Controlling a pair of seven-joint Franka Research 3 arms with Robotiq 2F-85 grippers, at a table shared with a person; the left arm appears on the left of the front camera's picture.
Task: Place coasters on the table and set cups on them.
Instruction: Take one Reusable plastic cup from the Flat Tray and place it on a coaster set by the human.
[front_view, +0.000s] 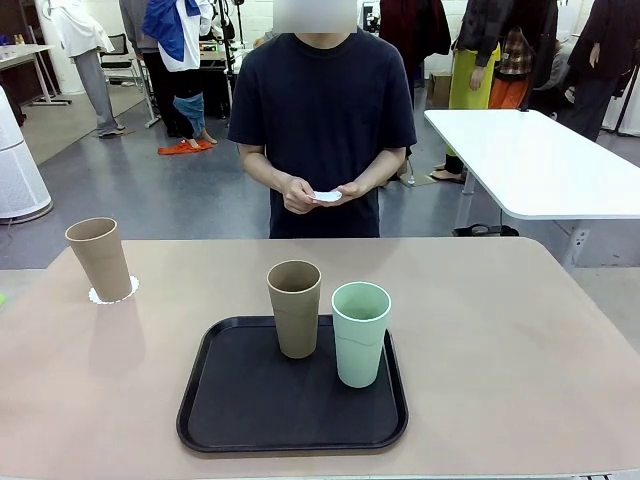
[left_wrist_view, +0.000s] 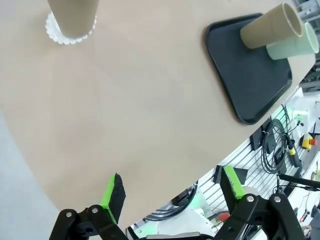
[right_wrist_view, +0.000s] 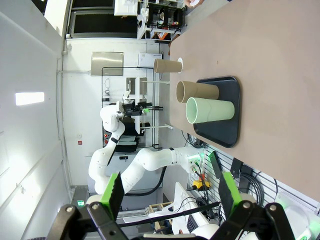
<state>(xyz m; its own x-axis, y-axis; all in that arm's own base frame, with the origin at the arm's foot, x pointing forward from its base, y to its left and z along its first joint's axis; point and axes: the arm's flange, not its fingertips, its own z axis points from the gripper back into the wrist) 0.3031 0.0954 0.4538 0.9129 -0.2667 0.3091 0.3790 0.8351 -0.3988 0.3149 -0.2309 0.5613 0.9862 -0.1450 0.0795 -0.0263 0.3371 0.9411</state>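
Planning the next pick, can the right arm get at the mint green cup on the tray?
Probably yes: the green cup stands upright at the right of the tray, the tan cup close only on its left, and the right gripper is open.

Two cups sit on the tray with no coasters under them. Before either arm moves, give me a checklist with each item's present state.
1. Left gripper open and empty: ok.
2. Right gripper open and empty: ok.
3. One tan cup upright on a coaster on the table: ok.
4. Second tan cup and mint cup upright on the black tray: ok. They stand close together; whether they touch, cannot tell.
5. Next coaster laid on the table: not ok. The person's hands hold a small white piece, perhaps a coaster, off the table.
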